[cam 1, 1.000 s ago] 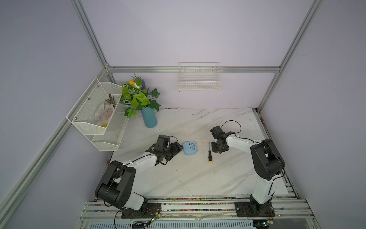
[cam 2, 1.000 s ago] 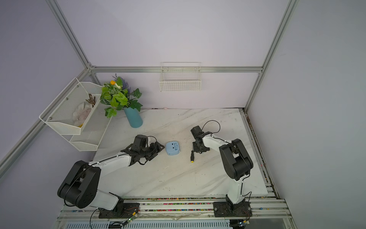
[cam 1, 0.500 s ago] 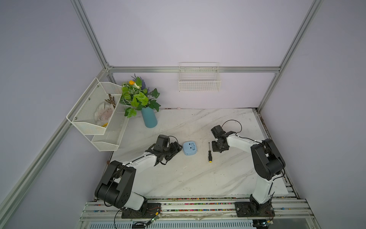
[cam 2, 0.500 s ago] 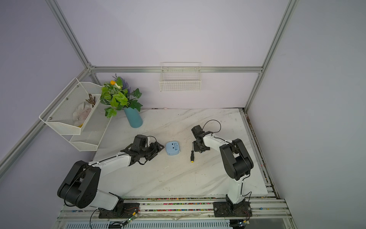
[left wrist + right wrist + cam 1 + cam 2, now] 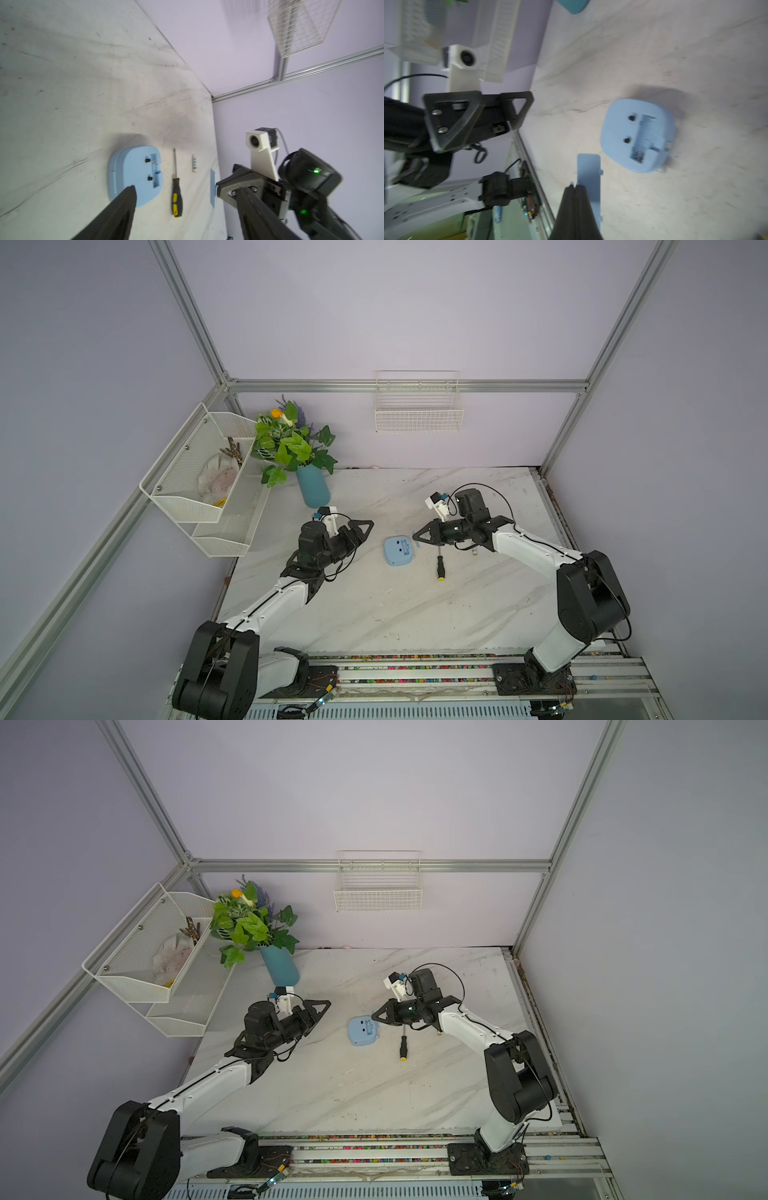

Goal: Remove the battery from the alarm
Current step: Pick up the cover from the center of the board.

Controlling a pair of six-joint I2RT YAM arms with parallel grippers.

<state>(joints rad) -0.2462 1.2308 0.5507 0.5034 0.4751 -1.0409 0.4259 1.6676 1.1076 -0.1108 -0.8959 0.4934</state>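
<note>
Right fingers, slightly apart a second before, had shut in both top views, pinching the light-blue battery cover just beside the alarm, which lay face down on the tabletop. The left fingers hung open, just short of it. From the left wrist, the battery lay loose on the tabletop beyond the screwdriver, clear of the alarm. From the right wrist, the compartment stood empty, its spring bare. I judged the battery already out, with only setting the cover down seemingly left.
</note>
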